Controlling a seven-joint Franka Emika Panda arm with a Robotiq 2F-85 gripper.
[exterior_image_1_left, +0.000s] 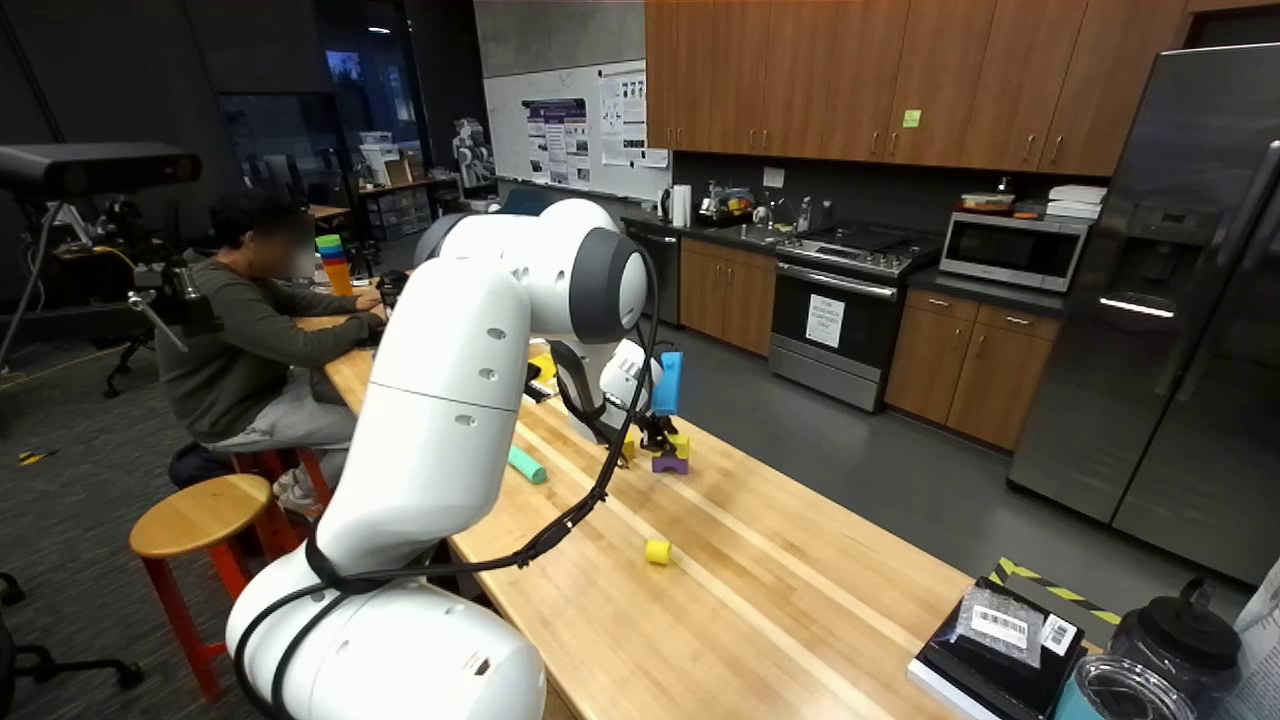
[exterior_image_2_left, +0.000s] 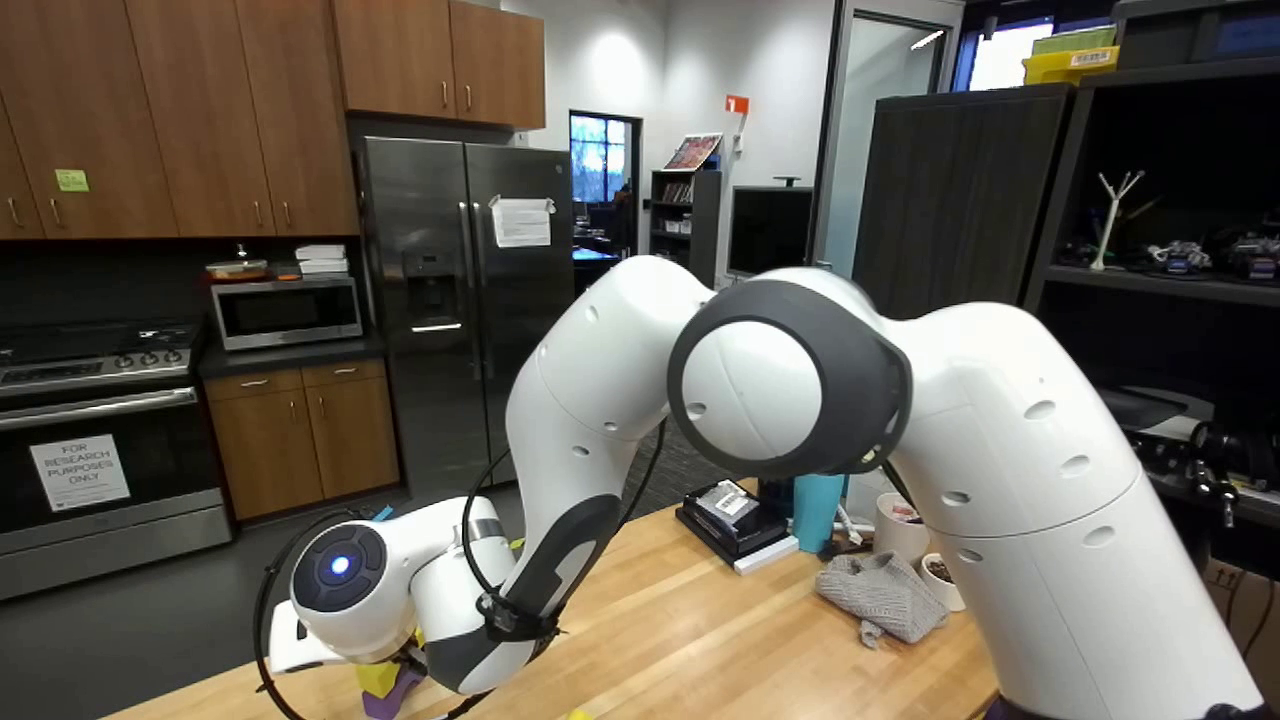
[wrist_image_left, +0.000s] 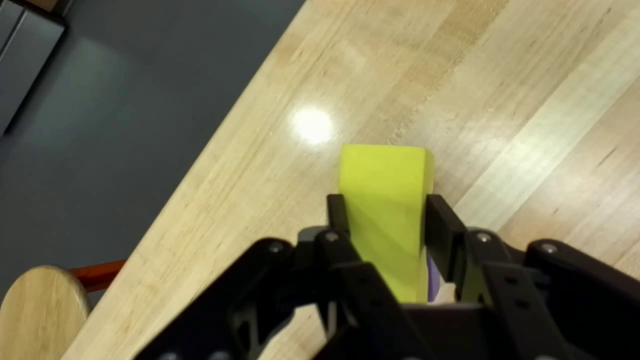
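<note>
In an exterior view, the white robot arm (exterior_image_1_left: 440, 400) starts low on the left, leans up to the right, bends over at the top and points its gripper (wrist_image_left: 385, 207) down at the wooden table (exterior_image_1_left: 780, 590). Left to right on the table are a green stick (exterior_image_1_left: 527, 465), a yellow piece (exterior_image_1_left: 628, 450) partly hidden beside the gripper, a small yellow roll (exterior_image_1_left: 657, 552) well apart from it, and a purple block (exterior_image_1_left: 671, 465) just under the gripper. In the wrist view, a round stool (wrist_image_left: 44, 315) is far left. Then one black finger (wrist_image_left: 337, 212) presses the left side of a yellow block (wrist_image_left: 385, 170). The other finger (wrist_image_left: 445, 232) presses its right side, so the gripper is squeezing it. One end sticks out past the fingertips. The yellow block is right above the purple block; I cannot tell if they touch.
</note>
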